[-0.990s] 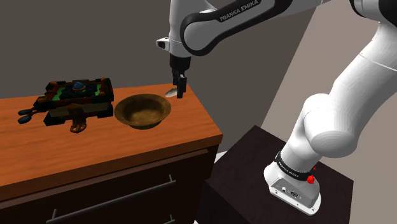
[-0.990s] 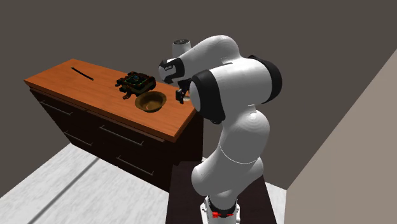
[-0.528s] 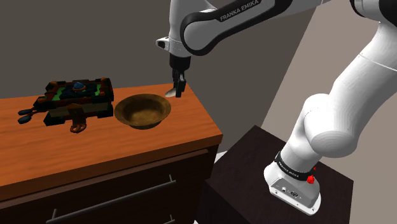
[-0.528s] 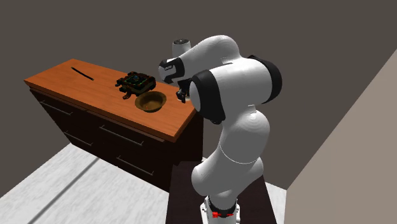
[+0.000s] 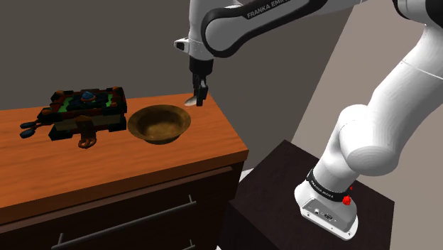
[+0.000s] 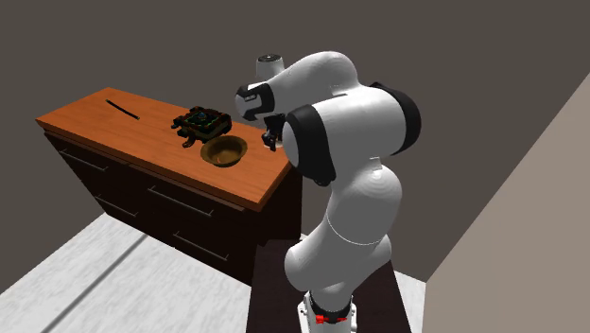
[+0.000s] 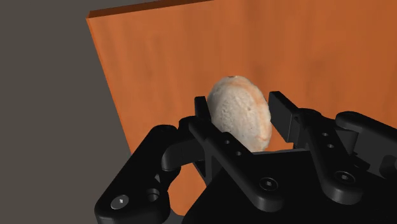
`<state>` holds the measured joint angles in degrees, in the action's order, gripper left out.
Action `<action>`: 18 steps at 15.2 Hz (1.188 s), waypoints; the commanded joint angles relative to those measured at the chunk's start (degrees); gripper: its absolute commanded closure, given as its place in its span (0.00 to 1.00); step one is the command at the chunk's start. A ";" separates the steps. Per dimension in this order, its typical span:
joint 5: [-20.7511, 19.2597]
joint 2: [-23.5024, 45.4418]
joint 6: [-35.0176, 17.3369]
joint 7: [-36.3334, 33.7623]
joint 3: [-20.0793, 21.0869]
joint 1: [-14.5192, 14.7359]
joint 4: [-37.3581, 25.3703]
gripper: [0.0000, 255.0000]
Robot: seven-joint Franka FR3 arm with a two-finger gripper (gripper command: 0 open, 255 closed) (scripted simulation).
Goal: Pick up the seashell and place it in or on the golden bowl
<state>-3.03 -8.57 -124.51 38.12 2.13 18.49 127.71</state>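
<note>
While the dark box stand (image 5: pixel 312 192) sits nearest the shoulder camera, below and to the shoulder view's right of the golden bowl (image 5: pixel 159 124), the desk (image 5: pixel 106 167) stretches beyond it with an orange-brown wooden top and dark drawer fronts (image 5: pixel 128 220) with long bar handles. In the second exterior view a pale grey floor (image 6: pixel 76 284) lies in front of the desk, below the bowl (image 6: pixel 225 150). The bowl stands upright on the desk top, near the end closest to the stand. Just past the bowl's far rim, toward the shoulder view's right, the black pincer (image 5: pixel 199 96) points down. The wrist view shows the pincer (image 7: pixel 240 102) clamped on the seashell (image 7: pixel 240 114), a rounded pale shell with an orange tinge, pressed between both fingers with the desk's wood behind it. In the shoulder view the seashell (image 5: pixel 190 101) shows as a small pale shape at the fingertips, outside the bowl. To the shoulder view's left of the bowl, just beside it, lies a dark cluttered toy (image 5: pixel 81 110) with green and brown parts. Farther along the desk from the bowl lies a thin dark stick (image 6: pixel 123 106). Dark grey walls close the room behind.

Against one second ago, the arm has risen slightly and the fingers have closed onto the shell; bowl and toy lie unchanged.
</note>
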 commanded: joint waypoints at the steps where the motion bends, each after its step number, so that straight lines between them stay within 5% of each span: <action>1: 0.07 -0.44 1.44 0.03 0.03 0.04 -0.97 1.00; 18: 0.48 -2.93 14.55 0.75 0.01 0.09 -11.60 1.00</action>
<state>-2.57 -11.40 -110.76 38.81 2.15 18.59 116.79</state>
